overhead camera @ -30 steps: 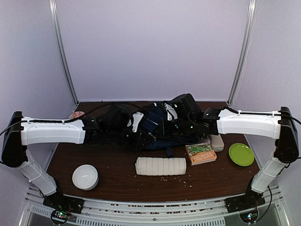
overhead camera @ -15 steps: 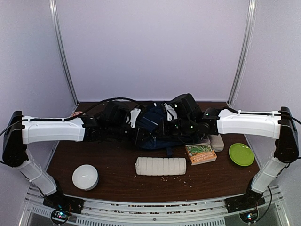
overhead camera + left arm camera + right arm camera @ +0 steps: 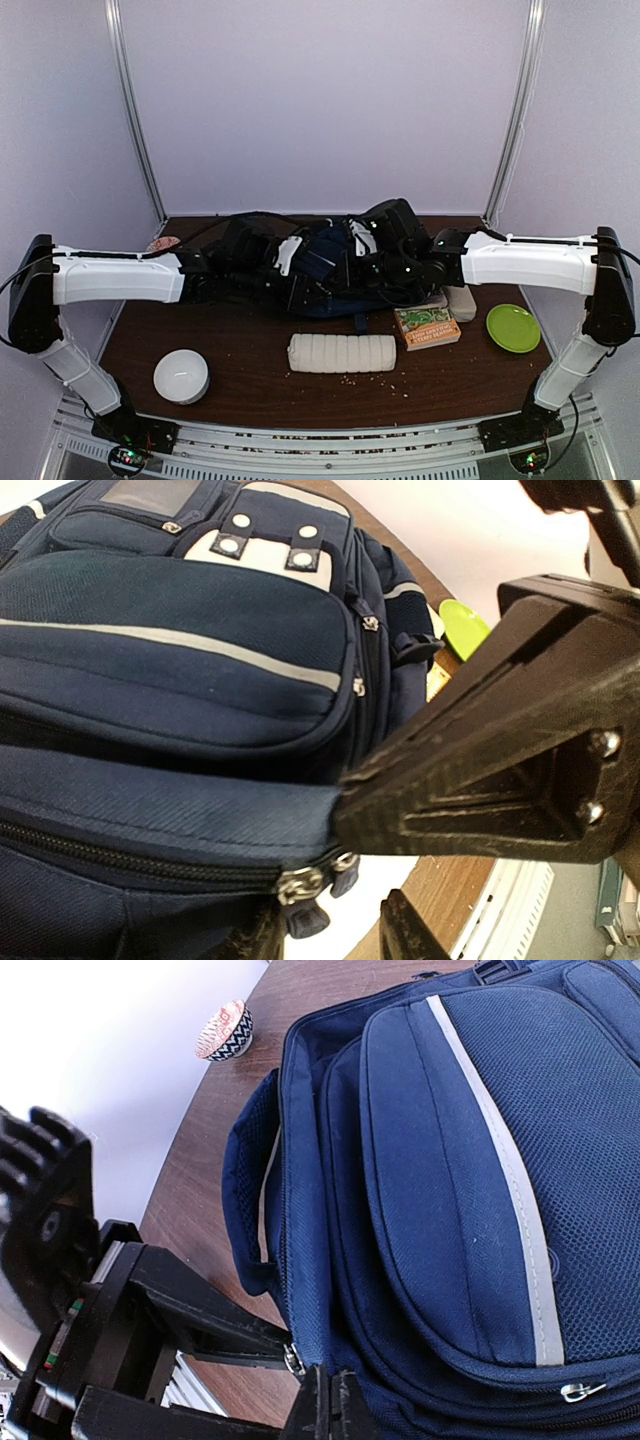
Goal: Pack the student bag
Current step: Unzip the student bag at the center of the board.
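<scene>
The student bag (image 3: 330,265) lies on its side at the back of the counter (image 3: 250,340), midway between the two arms, its zipped pockets and white trim turned towards us. The right gripper (image 3: 327,1400) has its jaws closed tight at the bag's rim, and they seem to pinch a thin fold of fabric there. The left gripper (image 3: 335,935) has its jaws partly apart, straddling the zippered edge next to the zipper pull (image 3: 303,892). We cannot tell whether they grip anything.

In front of the bag, unpacked, lie a white ribbed pouch (image 3: 341,353) and a small printed box (image 3: 427,326). A green plate (image 3: 513,327) and a white bowl (image 3: 181,375) sit further out.

We judge the opening not yet secured. The right pinch is shallow, so a hard pull could slip it off and let the mouth fall shut. The bag is soft and unanchored. Uneven pulling could drag it over the box or twist the zipper so that it jams.
</scene>
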{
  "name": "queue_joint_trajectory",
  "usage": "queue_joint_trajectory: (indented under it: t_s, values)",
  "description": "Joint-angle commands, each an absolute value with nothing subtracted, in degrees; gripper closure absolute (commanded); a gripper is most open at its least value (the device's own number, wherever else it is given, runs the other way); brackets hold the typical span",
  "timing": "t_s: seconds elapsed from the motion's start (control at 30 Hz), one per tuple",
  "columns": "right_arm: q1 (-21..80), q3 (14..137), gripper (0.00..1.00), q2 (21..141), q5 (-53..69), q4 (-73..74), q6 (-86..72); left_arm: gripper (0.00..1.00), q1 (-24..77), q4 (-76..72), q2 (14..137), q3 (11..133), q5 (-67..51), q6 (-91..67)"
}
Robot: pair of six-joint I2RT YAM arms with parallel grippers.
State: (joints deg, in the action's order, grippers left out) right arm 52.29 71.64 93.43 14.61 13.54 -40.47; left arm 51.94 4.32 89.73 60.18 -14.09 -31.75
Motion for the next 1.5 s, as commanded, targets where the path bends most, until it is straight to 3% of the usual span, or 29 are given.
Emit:
queue_joint_trajectory:
  t_s: [0.0, 0.33, 1.0, 1.47]
  values:
    - [52.7, 73.9, 1.00, 90.2, 16.8, 8.4, -40.8, 0.65, 50.6, -0.5, 90.2, 58.7, -16.6, -33.0]
    - [52.8, 73.4, 1.00, 90.0, 16.9, 8.4, -40.6, 0.69, 49.1, -5.2, 90.8, 56.0, -19.1, -35.5]
    - [52.7, 73.5, 1.00, 90.2, 17.5, 8.4, -40.6, 0.65, 45.6, -18.3, 92.3, 51.2, -28.1, -42.1]
    - [52.7, 73.7, 1.00, 90.4, 17.7, 8.8, -40.2, 0.70, 44.6, -23.4, 92.7, 49.2, -30.3, -44.5]
